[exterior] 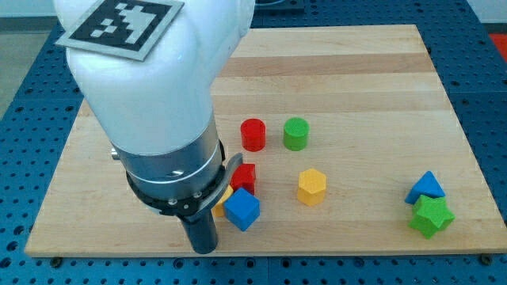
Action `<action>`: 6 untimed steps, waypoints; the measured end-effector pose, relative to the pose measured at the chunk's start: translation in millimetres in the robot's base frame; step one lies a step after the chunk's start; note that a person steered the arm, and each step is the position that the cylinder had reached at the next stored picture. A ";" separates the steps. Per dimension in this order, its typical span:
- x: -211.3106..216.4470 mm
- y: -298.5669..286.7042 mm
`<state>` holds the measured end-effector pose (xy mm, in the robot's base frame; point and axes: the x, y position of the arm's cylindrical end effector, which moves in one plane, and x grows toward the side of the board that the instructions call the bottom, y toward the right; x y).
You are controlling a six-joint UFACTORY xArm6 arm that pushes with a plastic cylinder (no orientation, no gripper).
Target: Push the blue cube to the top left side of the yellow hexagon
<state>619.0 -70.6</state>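
Note:
The blue cube (242, 209) sits near the board's bottom edge, below and to the left of the yellow hexagon (312, 187). About one block's width of bare board lies between them. My tip (205, 250) is just to the left of and below the blue cube, close to its lower left side; I cannot tell if it touches. A red block (244, 176) stands right above the blue cube. A yellow block (223, 203) pokes out between the rod and the blue cube, mostly hidden.
A red cylinder (253, 134) and a green cylinder (296, 133) stand side by side above the hexagon. A blue triangular block (426, 188) and a green star-like block (432, 215) sit at the bottom right. The arm's body hides the board's left part (95, 206).

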 end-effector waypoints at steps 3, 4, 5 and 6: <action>-13.9 17.9; -89.2 79.6; -95.6 85.8; -95.6 80.8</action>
